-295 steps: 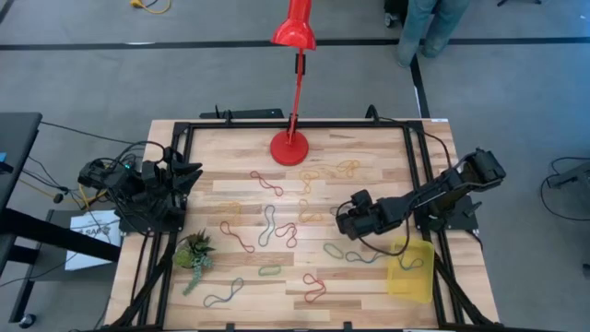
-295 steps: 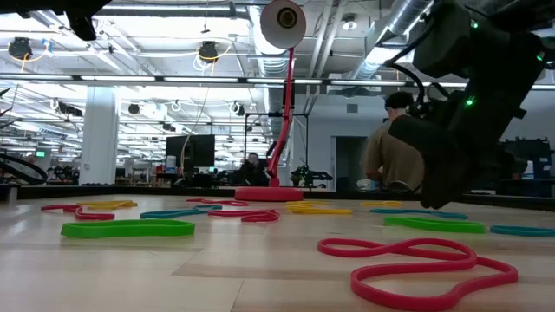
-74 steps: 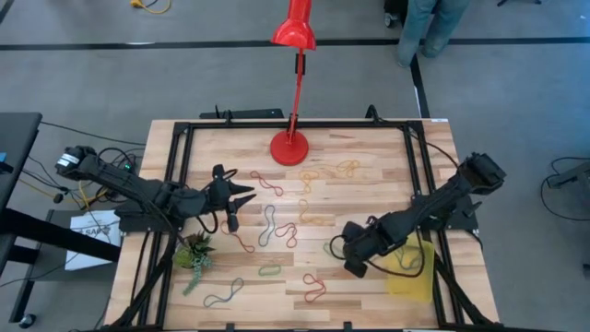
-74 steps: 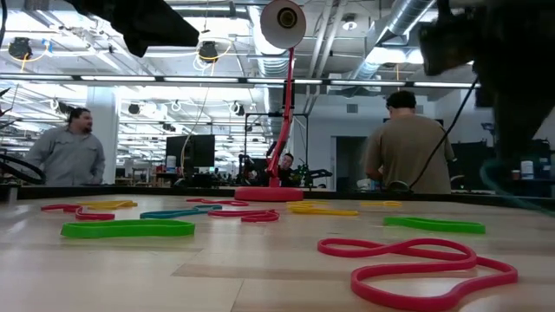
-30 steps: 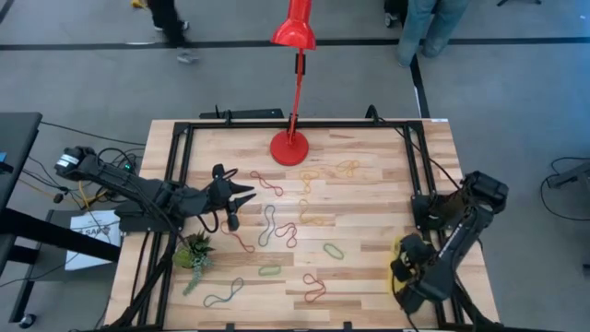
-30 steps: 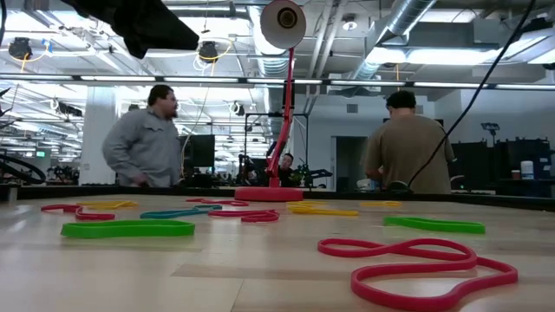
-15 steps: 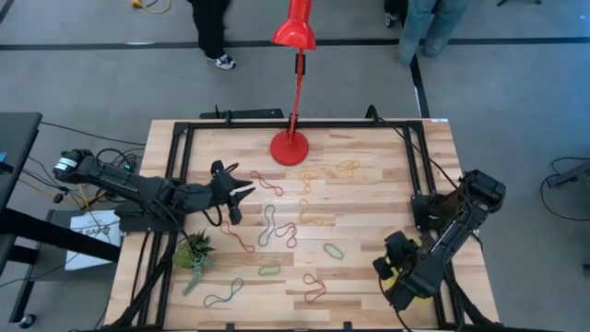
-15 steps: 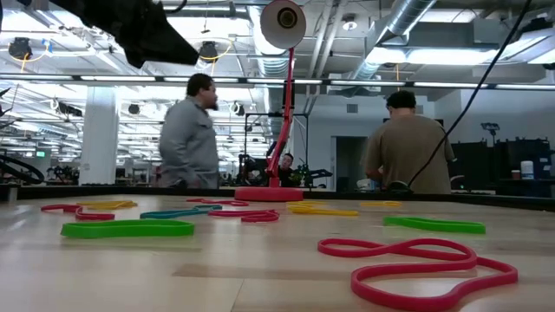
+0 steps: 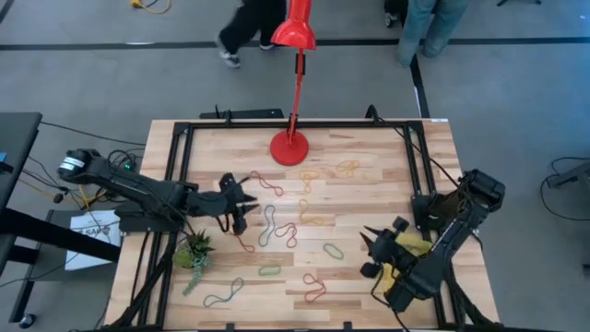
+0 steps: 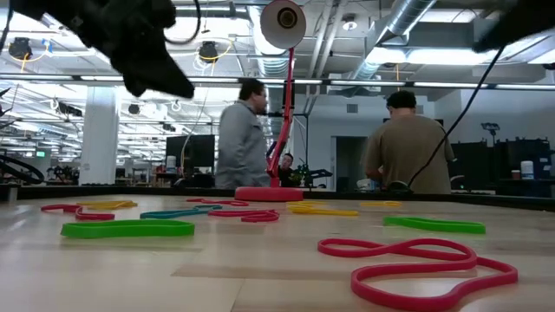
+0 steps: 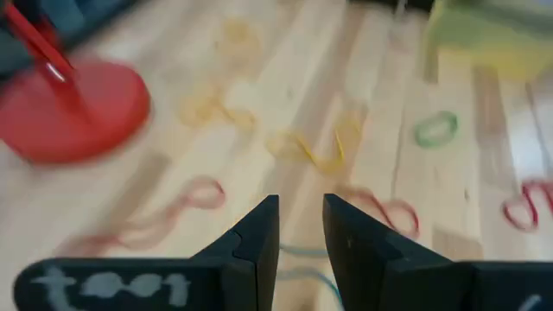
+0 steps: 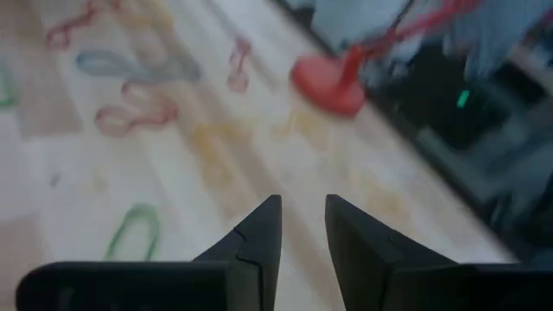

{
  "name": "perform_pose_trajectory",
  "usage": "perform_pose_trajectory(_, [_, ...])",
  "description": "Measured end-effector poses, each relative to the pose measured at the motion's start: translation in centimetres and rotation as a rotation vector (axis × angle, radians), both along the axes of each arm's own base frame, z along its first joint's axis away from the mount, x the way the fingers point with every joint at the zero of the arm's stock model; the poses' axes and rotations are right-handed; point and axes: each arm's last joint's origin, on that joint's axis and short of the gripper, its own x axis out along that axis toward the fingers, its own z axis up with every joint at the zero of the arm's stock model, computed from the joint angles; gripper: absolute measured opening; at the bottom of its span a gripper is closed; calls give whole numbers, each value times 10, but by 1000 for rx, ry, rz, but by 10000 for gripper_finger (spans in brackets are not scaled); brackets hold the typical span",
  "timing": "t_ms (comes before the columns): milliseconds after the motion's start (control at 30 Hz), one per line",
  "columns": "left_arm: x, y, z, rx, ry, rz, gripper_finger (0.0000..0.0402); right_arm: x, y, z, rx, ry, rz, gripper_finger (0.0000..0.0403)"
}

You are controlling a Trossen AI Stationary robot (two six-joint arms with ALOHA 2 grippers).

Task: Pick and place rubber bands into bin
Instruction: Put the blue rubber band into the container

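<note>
Several rubber bands lie flat and loose on the wooden table: red (image 9: 269, 183), yellow (image 9: 346, 168), green (image 9: 333, 250), grey-blue (image 9: 221, 297) and others. The yellow bin (image 9: 407, 243) stands at the near right, mostly covered by my right arm; the left wrist view shows the bin (image 11: 492, 34) too. My right gripper (image 9: 366, 251) hovers open just left of the bin, pointing toward the green band, nothing between its fingers (image 12: 302, 212). My left gripper (image 9: 245, 205) hangs open above the red and grey-blue bands at the middle left, also with nothing in it (image 11: 301, 212).
A red lamp stands on its round base (image 9: 292, 148) at the far middle, its pole leaning over the far edge. A small green plant (image 9: 194, 254) sits near the left rail. Black frame rails (image 9: 177, 184) border the table. People move beyond the far edge (image 10: 243, 139).
My right gripper has risen from low over the bands right of the middle, turned, and drifted a little nearer and toward the bin. My left gripper has sunk toward the bands and crept a little toward the right. The bands have stayed where they were.
</note>
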Motion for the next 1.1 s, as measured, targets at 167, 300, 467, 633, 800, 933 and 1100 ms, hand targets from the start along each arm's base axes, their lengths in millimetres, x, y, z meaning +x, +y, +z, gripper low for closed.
perform_pose_trajectory(167, [16, -2, -30, -53, 107, 69, 82, 18, -15, -1, 32, -32, -95, 87])
perform_pose_trajectory(300, [33, -2, -55, -75, 143, 103, 82, 27, -27, -3, 97, 40, -194, 87])
perform_pose_trajectory(467, [48, 11, -86, -78, 209, 150, 82, 33, -36, -5, 131, 84, -254, 87])
perform_pose_trajectory(633, [51, 30, -98, -144, 250, 217, 82, 35, -35, -5, 127, 99, -232, 87])
perform_pose_trajectory(800, [53, 40, -96, -173, 225, 223, 82, 35, -35, -5, 125, 100, -231, 87])
perform_pose_trajectory(933, [52, 40, -97, -206, 253, 182, 82, 35, -35, -5, 125, 99, -231, 87])
perform_pose_trajectory(1100, [51, 39, -98, -211, 281, 119, 82, 35, -35, -5, 125, 99, -231, 87])
